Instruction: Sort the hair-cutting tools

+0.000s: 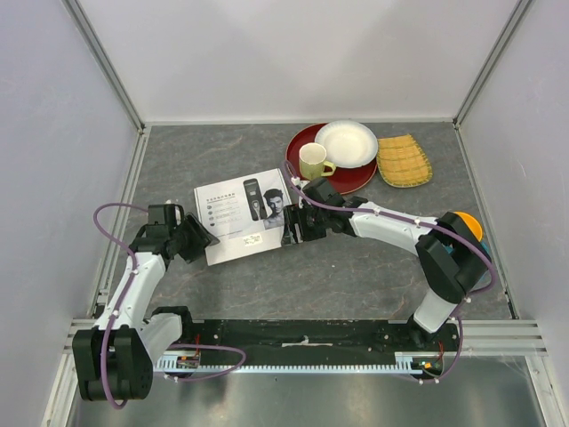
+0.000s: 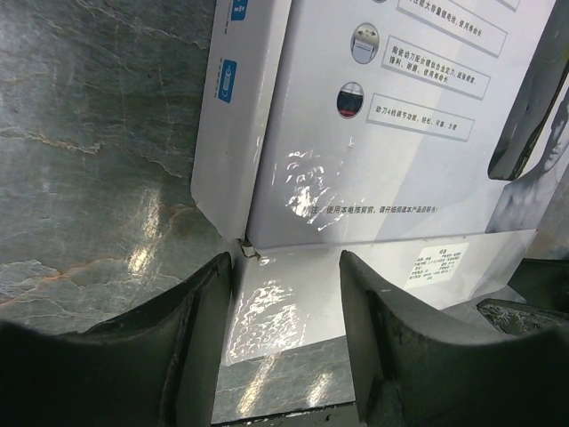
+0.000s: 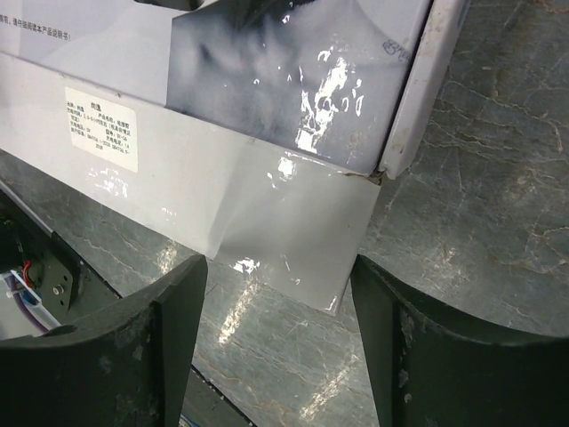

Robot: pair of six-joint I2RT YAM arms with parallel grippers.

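Box (image 1: 233, 221) lies flat right between the left gripper (image 1: 203, 238) and right gripper (image 1: 300, 222), with the mug (image 1: 313, 162) just beyond the right one.

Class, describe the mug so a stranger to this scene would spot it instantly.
Look to the far end of the grey table, where a red plate lies. The mug stands on its left part, beside a white bowl. It is the only handled, pale-yellow cup.

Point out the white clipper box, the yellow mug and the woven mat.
White printed cardboard box (image 1: 233, 222): top external view, middle of its lid.
Pale yellow ceramic mug (image 1: 312, 165): top external view, its outer wall.
Yellow woven bamboo mat (image 1: 404, 161): top external view, its centre.
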